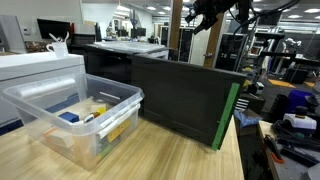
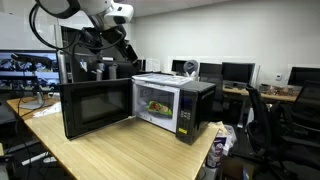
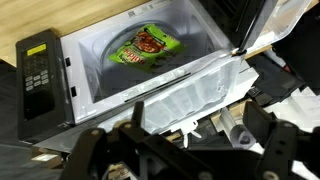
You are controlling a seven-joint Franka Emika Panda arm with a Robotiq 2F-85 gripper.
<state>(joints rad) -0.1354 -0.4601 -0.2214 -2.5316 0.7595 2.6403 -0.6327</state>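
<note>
A black microwave (image 2: 190,100) stands on the wooden table (image 2: 120,150) with its black door (image 2: 95,108) swung wide open. Inside on the turntable lies a green snack bag (image 2: 158,103), also seen from above in the wrist view (image 3: 148,45). My gripper (image 2: 122,48) hangs high above the door side of the microwave, open and holding nothing. In the wrist view its dark fingers (image 3: 85,150) spread wide at the bottom around the gripper (image 3: 180,152). In an exterior view the gripper (image 1: 205,12) sits near the top edge.
A clear plastic bin (image 1: 75,115) with several small items stands beside the microwave's black casing (image 1: 40,68). The microwave's open door is a tall black panel (image 1: 185,100) with a green edge. The microwave's control panel (image 3: 40,75) faces forward. Office desks and monitors (image 2: 235,72) lie behind.
</note>
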